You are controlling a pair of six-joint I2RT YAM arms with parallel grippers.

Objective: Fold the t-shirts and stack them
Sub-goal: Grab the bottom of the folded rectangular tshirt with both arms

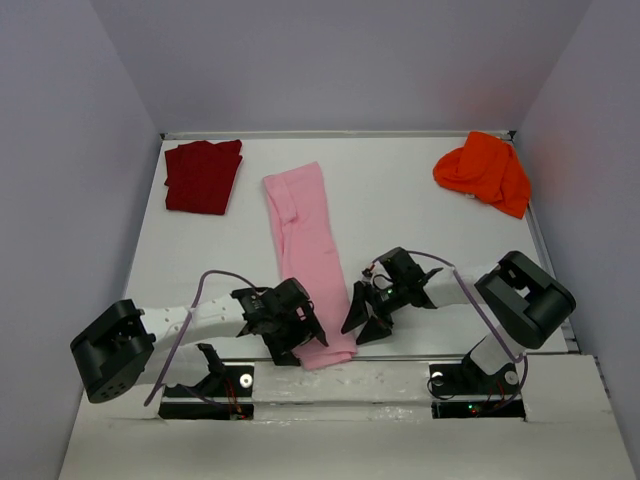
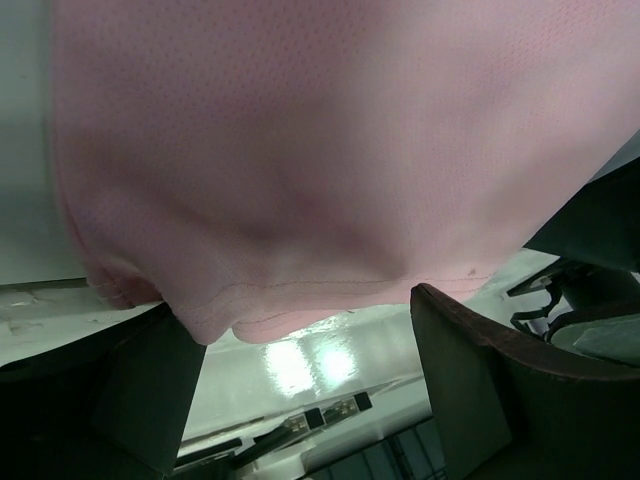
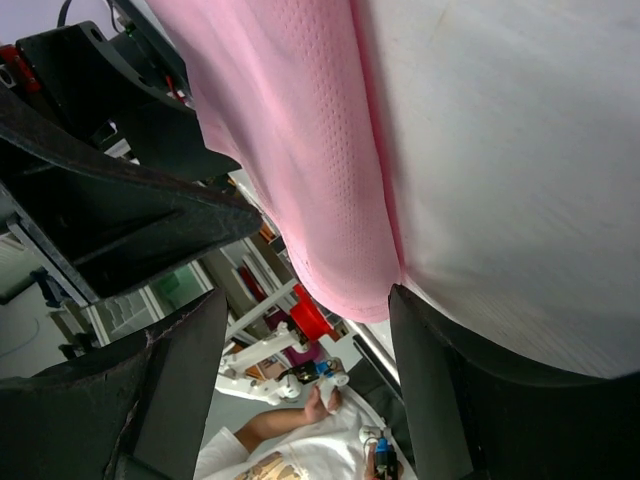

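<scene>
Item 1: pink t-shirt [image 1: 305, 250]. Folded into a long narrow strip, it lies down the middle of the white table [image 1: 410, 200]. The far end is toward the back and the near end sits close to the front edge, between the two arms.

Item 2: dark red t-shirt [image 1: 203, 176]. Folded into a flat, roughly square packet in the far left corner, well apart from the pink one.

Item 3: orange t-shirt [image 1: 485, 170]. An unfolded, crumpled heap in the far right corner.

Item 4: left gripper [image 1: 300, 342]. Low over the near left corner of the pink strip. Its fingers [image 2: 140, 390] are spread wide, and in the wrist view the hem of the cloth sits in the gap between them. Nothing is pinched.

Item 5: right gripper [image 1: 367, 323]. Just beside the right edge of the pink strip, near its front end. Its fingers [image 3: 440, 380] are also held apart, with the folded edge of the cloth and the room beyond the table showing between them. It grips nothing.
</scene>
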